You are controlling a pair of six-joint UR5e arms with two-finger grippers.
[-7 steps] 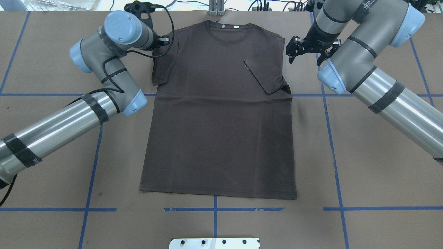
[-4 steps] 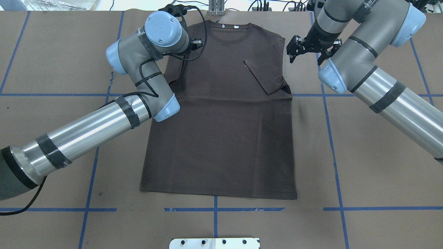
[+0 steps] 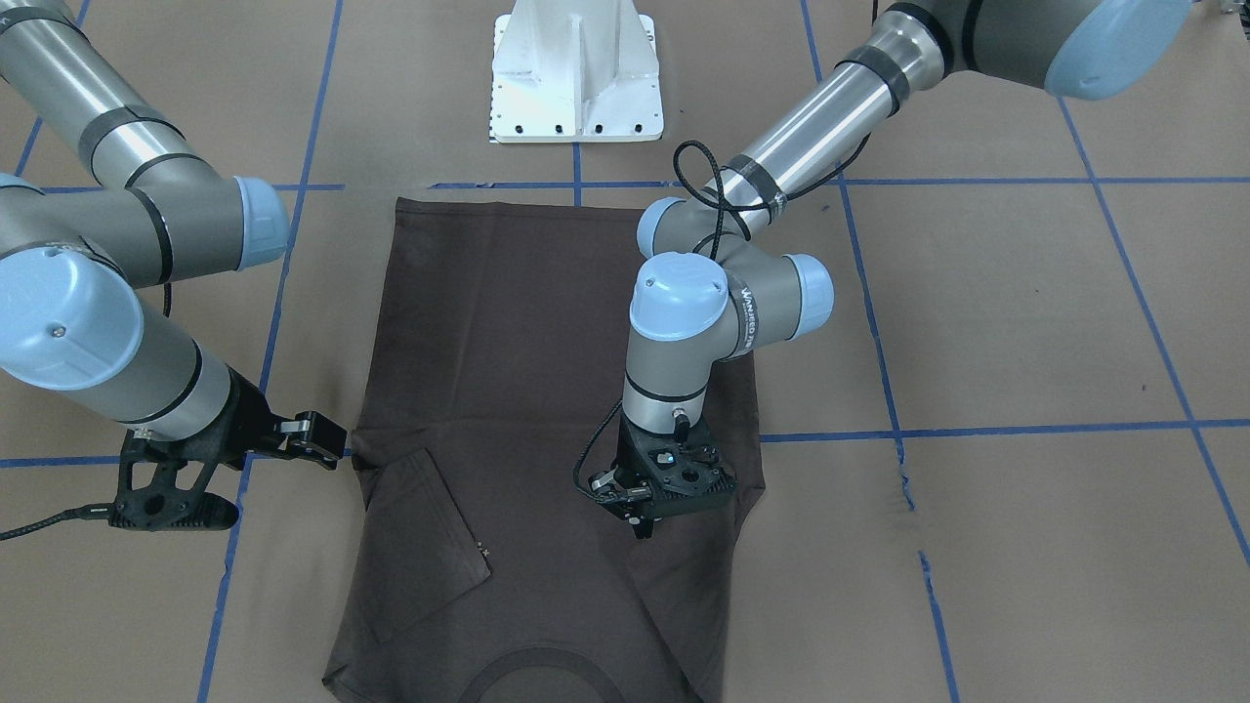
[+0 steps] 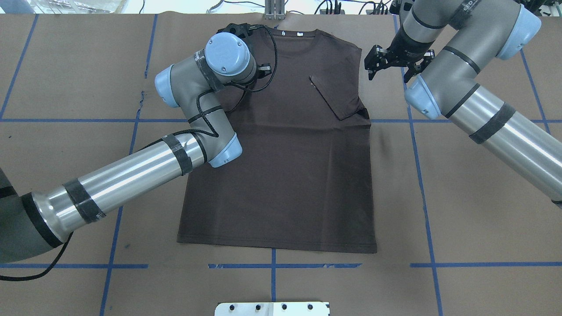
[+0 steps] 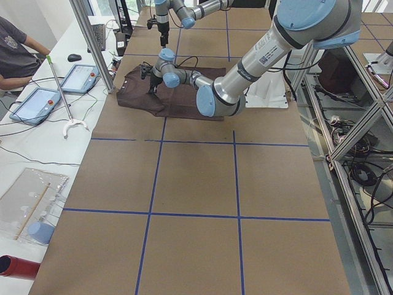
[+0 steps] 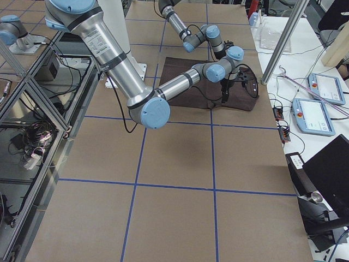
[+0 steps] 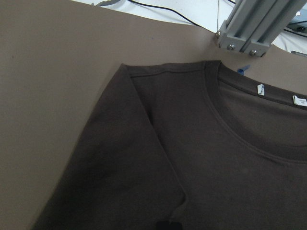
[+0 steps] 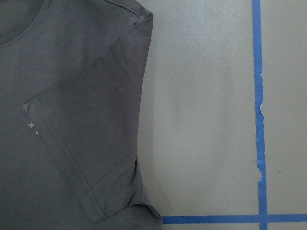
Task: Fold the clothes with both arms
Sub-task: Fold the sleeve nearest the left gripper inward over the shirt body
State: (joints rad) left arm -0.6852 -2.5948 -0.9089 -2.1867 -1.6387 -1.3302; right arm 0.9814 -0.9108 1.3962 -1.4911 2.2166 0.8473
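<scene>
The dark grey-brown T-shirt (image 4: 281, 175) lies flat on the brown table, collar (image 4: 290, 39) at the far edge. In the overhead view its right-hand sleeve (image 4: 336, 98) lies folded in over the chest; it also shows in the right wrist view (image 8: 81, 143). My left gripper (image 3: 640, 527) is over the shirt's other shoulder, shut on that sleeve's fabric, which is drawn inward into a crease (image 7: 163, 158). My right gripper (image 4: 387, 75) is open and empty over bare table just beside the folded sleeve's shoulder. White neck tags (image 7: 301, 100) show inside the collar.
The white pedestal (image 3: 576, 73) stands at the robot's side of the table. Blue tape lines (image 4: 421, 184) cross the brown paper. An aluminium post (image 7: 254, 24) rises just past the collar. Operators' tablets (image 5: 34, 104) and a person sit beyond the far edge.
My left arm has swung right from the sleeve's outer edge to over the shirt's shoulder, drawing that sleeve inward. The right arm has hardly moved and stays open.
</scene>
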